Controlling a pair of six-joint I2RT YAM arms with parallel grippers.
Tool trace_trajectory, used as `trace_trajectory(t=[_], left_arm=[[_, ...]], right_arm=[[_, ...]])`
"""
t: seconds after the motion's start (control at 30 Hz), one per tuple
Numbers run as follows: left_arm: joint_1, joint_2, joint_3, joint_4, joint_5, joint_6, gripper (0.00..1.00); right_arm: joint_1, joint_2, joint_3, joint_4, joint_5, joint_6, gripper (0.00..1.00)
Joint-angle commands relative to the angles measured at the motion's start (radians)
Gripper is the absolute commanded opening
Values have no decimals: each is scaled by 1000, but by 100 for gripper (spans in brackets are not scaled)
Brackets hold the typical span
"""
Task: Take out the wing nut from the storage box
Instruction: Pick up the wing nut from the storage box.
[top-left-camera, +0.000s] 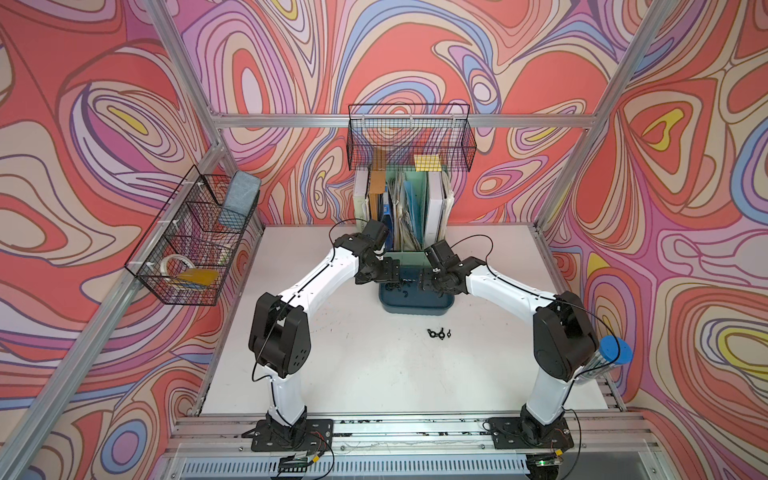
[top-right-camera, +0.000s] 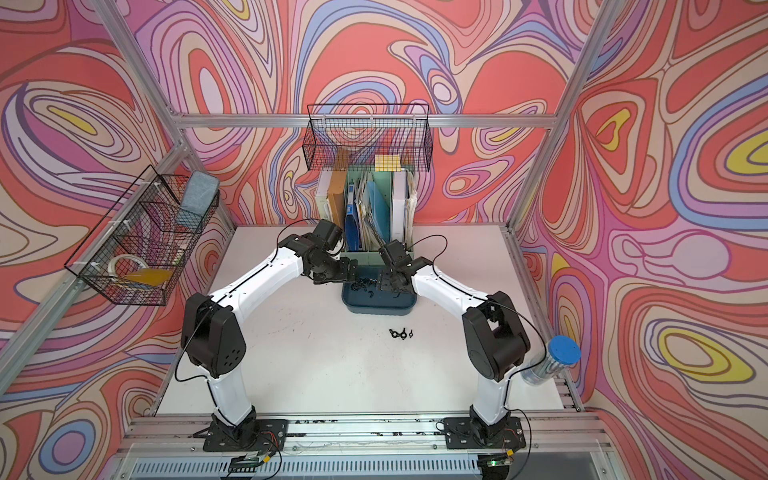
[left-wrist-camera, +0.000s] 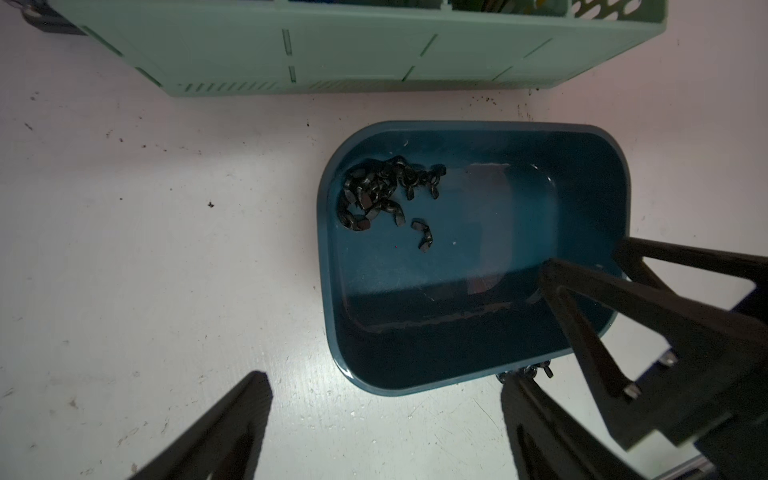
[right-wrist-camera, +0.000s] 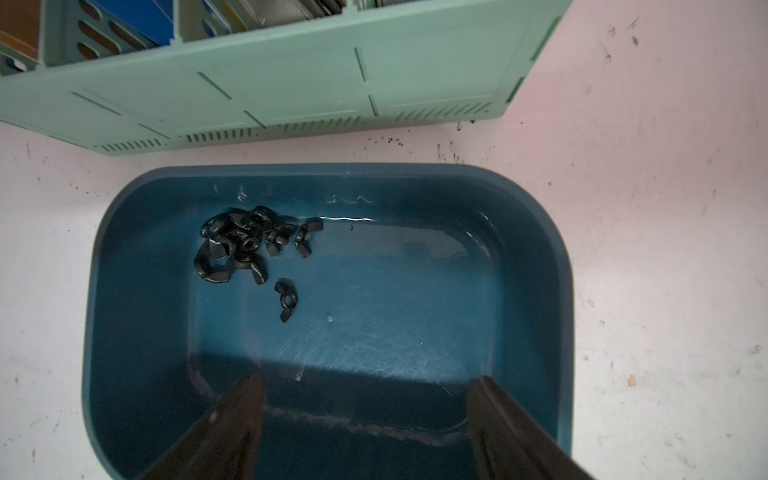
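I see the left end effector (left-wrist-camera: 384, 378) and right end effector (right-wrist-camera: 365, 379) both spread, empty. Wing nuts (right-wrist-camera: 232, 245) tangle uncountably in the storage box (right-wrist-camera: 536, 216), which is half hidden in both top views.

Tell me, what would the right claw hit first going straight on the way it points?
Probably the bare floor of the storage box: the open right claw points down into it, with the wing nuts lying farther in. Depth is hard to judge.
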Motion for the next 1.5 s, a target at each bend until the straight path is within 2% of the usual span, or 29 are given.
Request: trace_trajectory(t=[0.0,0.17,0.3,0.4,0.57,0.7,0.9,1.23,1.33,1.47], left_arm=[[2,22,-15,21,34,34,89],[2,11,-11,-3,-1,9,91],[26,-16,-25,-48,-52,-33,99],[50,-55,-56,-54,-53,-52,99],[63,-112,-87,-62,-88,-64,99],[64,-144,-122,-54,-103,-39,99],[66,-213,-196,9,-108,-37,99],[68,-216,-191,-23,-118,-30,99],[69,-218,-193,-25,-116,-32,99],[68,-225,-197,-24,-121,-30,99]], right_arm=[[5,-9,-2,44,-51,-33,79],[13,40,37,52,-84,-61,71],[29,116,87,65,-98,-92,64],[45,182,140,62,-97,-113,59],[58,269,195,81,-110,-124,46],[65,319,234,84,-111,-139,40],[68,374,274,90,-113,-171,37],[68,453,364,73,-125,-206,34],[69,474,391,61,-127,-217,28],[69,479,396,52,-129,-223,27]])
